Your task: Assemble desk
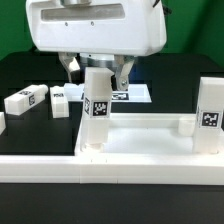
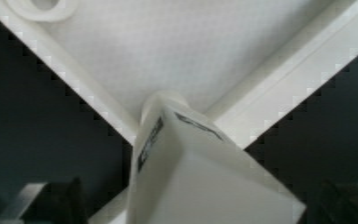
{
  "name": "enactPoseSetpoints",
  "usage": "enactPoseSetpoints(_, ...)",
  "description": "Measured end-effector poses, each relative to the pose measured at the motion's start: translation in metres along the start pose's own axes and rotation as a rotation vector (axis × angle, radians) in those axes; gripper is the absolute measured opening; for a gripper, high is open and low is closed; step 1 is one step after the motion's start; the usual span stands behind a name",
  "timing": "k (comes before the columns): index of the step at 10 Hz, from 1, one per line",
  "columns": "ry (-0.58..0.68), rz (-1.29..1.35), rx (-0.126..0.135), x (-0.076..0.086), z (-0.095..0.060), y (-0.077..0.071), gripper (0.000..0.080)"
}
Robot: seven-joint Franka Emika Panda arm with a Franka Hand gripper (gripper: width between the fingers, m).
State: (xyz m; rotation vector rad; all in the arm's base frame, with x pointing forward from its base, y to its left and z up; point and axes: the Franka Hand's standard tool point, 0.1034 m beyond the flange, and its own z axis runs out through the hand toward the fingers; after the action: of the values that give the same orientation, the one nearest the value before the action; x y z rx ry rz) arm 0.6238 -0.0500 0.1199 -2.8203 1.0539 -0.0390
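A long white border rail (image 1: 40, 172) runs along the near edge of the black bench (image 1: 30, 132). Just behind it, reaching toward the exterior view's right, lies the white desk top (image 1: 150, 154), its raised rim facing up.

One leg (image 1: 97, 112) stands upright at the desk top's corner on the exterior view's left, a black-and-white tag on its near face. Its foot blends into the white of the corner, so I cannot tell whether it is seated. A second upright leg (image 1: 210, 115), also tagged, stands at the corner on the exterior view's right.

The gripper (image 1: 97, 74) hangs over the first leg with its jaws spread. One finger is on each side of the leg's top, with a gap showing on both sides, so nothing is pinched. In the wrist view the dark fingers (image 2: 30, 202) sit wide apart, with the leg rising between them. Beyond it are the desk top's rims and a round corner socket (image 2: 34, 8).

Two loose legs (image 1: 25, 100) lie flat on the bench at the exterior view's left, well apart from the desk top. The marker board (image 1: 140, 94) lies farther back, partly hidden behind the gripper.
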Motion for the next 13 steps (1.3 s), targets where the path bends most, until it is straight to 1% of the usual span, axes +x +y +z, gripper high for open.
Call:
enactPoseSetpoints(1, 0.008, -0.139, -0.029, -0.0002, -0.0004, 0.0000, 0.0649)
enactPoseSetpoints(2, 0.016, -0.262, -0.052, -0.0007, -0.0008, -0.0017, 0.0649)
enactPoseSetpoints(3, 0.018, -0.381, -0.066, -0.0011, -0.0009, -0.0024, 0.0649)
enactPoseSetpoints(5, 0.011, -0.579, -0.070, -0.0022, -0.0006, -0.0037, 0.0649)
enactPoseSetpoints(7, 0.007, -0.737, -0.082, -0.0037, -0.0001, -0.0053, 0.0649)
enactPoseSetpoints(10, 0.014, -0.939, -0.084, -0.0022, 0.0014, -0.0039, 0.0649)
enactPoseSetpoints(12, 0.013, -0.938, -0.083, -0.0026, 0.0015, -0.0041, 0.0376)
enactPoseSetpoints(13, 0.018, -0.936, -0.087, 0.0001, 0.0008, -0.0018, 0.0298)
